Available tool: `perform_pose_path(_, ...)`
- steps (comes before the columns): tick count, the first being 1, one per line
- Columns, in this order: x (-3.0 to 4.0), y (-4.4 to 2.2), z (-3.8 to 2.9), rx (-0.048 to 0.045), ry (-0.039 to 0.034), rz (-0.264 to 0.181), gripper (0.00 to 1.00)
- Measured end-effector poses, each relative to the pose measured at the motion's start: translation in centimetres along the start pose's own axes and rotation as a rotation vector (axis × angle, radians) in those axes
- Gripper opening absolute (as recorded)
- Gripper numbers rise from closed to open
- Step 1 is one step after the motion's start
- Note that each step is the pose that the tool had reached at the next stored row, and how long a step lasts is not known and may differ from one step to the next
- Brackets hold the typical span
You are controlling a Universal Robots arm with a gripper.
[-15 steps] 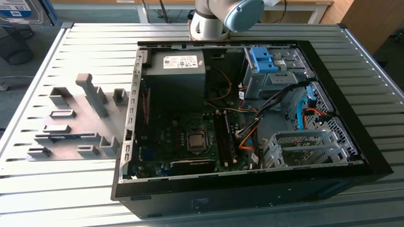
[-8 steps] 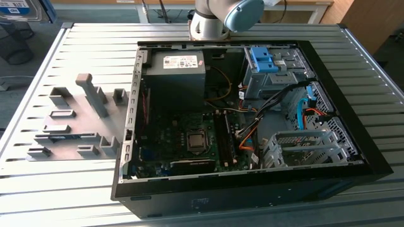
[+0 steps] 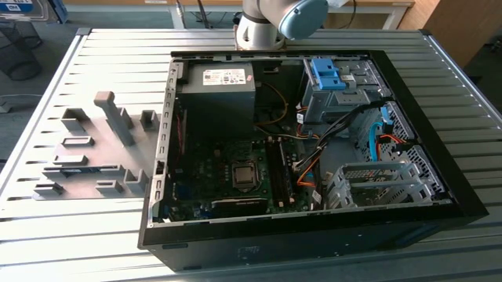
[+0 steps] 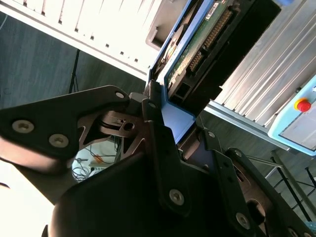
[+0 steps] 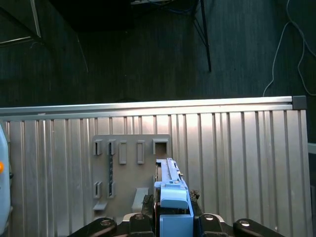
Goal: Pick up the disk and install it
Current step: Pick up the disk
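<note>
1. The disk (image 4: pixel 197 44) shows its green circuit-board face and connector row, with a blue bracket framing it.
2. In the first wrist view the disk (image 5: pixel 169 180) stands edge-on, apparently clamped between the jaws, above the worktop (image 5: pixel 237 148).

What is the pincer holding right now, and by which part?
The disk, gripped by the pincer at one end, on its blue plastic bracket.

The exterior view's edge cuts off the arm (image 3: pixel 271 23) above its base. In the second wrist view the disk (image 4: pixel 197 44) runs out of frame, and the clamping pincer (image 4: pixel 173 118) hides part of it
</note>
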State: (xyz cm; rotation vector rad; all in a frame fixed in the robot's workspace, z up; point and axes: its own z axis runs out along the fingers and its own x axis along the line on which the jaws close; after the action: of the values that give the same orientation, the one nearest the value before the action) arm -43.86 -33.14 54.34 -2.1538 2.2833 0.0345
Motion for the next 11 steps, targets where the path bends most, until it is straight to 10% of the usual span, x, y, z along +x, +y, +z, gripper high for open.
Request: perform_pose_path(11,-0.03,0.02,-1.49,0.0,0.0,0.0,0.36)
